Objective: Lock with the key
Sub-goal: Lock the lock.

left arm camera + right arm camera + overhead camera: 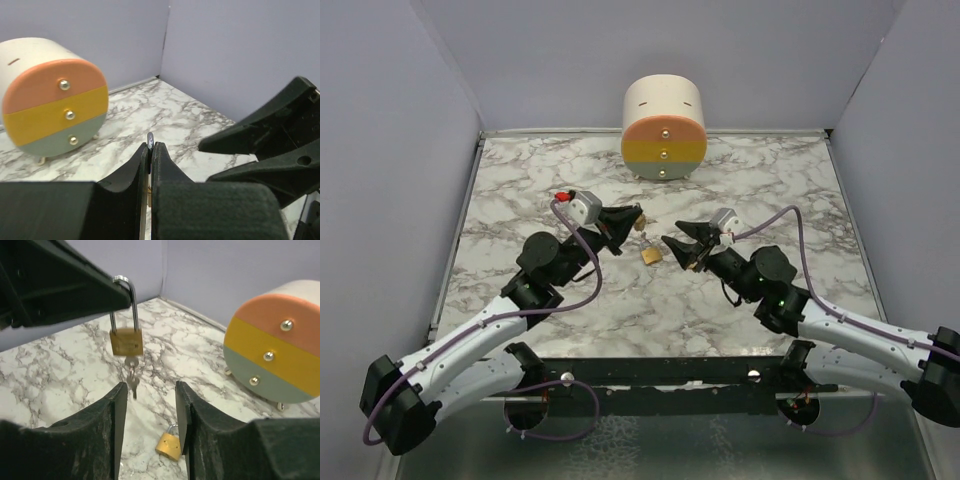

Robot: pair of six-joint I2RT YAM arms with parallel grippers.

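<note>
My left gripper (pixel 151 149) clenched on the hanging padlock (pixel 125 341) by its shackle, key (pixel 132 378) in its base, my right gripper (pixel 150 388) parted, empty

The white and black left arm (pixel 470 350) reaches forward and inward. Its black two-finger left gripper (pixel 636 216) is pressed closed on the shackle of a small brass padlock (pixel 126 340). The right arm (pixel 860 335) mirrors it, and its right gripper (pixel 672 238) has the fingers parted, with the tips near the left one.

Bright even overhead light, soft shadows
</note>
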